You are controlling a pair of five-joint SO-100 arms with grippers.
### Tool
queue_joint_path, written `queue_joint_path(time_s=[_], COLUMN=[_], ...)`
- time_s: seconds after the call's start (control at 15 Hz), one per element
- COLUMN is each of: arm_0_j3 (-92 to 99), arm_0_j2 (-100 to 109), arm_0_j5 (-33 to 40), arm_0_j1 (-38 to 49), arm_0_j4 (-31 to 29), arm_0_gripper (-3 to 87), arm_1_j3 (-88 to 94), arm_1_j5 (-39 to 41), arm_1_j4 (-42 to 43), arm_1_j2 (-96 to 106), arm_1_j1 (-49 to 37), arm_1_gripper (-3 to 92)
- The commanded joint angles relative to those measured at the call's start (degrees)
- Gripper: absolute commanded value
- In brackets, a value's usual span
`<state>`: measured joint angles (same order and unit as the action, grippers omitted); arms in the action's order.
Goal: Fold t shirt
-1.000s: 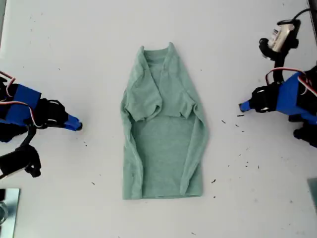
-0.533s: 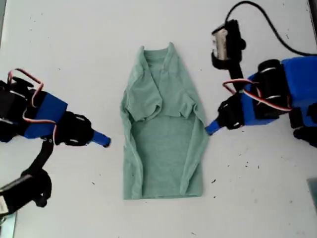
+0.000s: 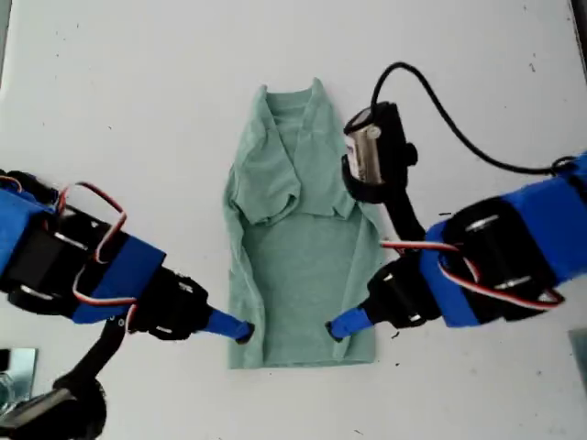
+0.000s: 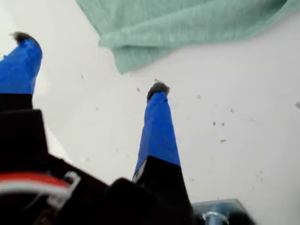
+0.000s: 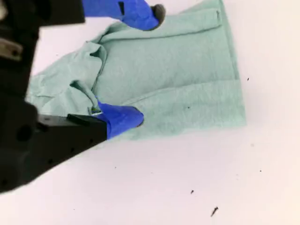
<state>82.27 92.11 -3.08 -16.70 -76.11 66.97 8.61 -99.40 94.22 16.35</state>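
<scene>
The pale green t shirt lies flat on the white table, neck at the exterior view's top, with both sleeves and long sides folded inward. My first gripper reaches in from the exterior view's left to the hem's left corner. It is open, and the shirt corner lies just beyond its fingers, with the gripper holding nothing. My second gripper comes from the exterior view's right and stands open over the t shirt. The gripper straddles the folded side strip near the hem.
White table with small dark specks toward the exterior view's right. A metal object sits at the exterior view's lower left corner, also behind the first gripper. A black cable arcs above the second arm.
Both arms have swung in from the table's sides and down the exterior view to the shirt's hem corners. The shirt itself has not moved.
</scene>
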Motion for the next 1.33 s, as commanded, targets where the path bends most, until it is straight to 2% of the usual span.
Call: queue_joint_path(time_s=[0.0,0.27,0.47,0.6,0.67,0.73,0.87,1.0,1.13,1.27], arm_0_j3=[-3.34,-16.17,-19.69,-20.21,-20.39,-20.65,-21.62,-23.55,-29.00,-31.38], arm_0_j2=[-4.48,-22.32,-28.30,-31.64,-32.87,-33.93,-35.77,-35.60,-35.77,-34.10], arm_0_j5=[0.26,2.37,2.64,3.69,4.13,4.57,5.27,5.27,6.94,10.63], arm_0_j1=[-0.44,0.79,0.79,0.79,0.88,1.14,1.93,2.29,1.58,0.09], arm_0_j4=[2.72,1.93,2.29,2.81,3.16,3.43,3.87,3.96,3.52,4.22], arm_0_gripper=[29.0,29.6,27.2,19.5,18.5,17.9,15.6,7.1,-0.1,-0.1], arm_1_j3=[-3.60,-3.34,-3.25,-3.43,-3.69,-3.78,-3.78,-4.22,-6.06,-6.42], arm_1_j5=[-1.76,-3.25,-4.75,-6.50,-8.79,-9.67,-8.61,-8.79,-5.63,-3.08], arm_1_j4=[1.32,3.43,9.23,14.50,15.82,16.96,19.69,18.98,16.70,15.03], arm_1_j2=[-3.25,-13.10,-21.36,-27.42,-29.09,-30.06,-30.50,-29.36,-26.54,-21.09], arm_1_j1=[1.67,1.41,2.90,5.19,5.89,6.24,6.50,6.68,6.50,6.42], arm_1_gripper=[41.0,39.3,35.6,26.4,20.2,21.6,14.7,3.5,2.5,2.5])
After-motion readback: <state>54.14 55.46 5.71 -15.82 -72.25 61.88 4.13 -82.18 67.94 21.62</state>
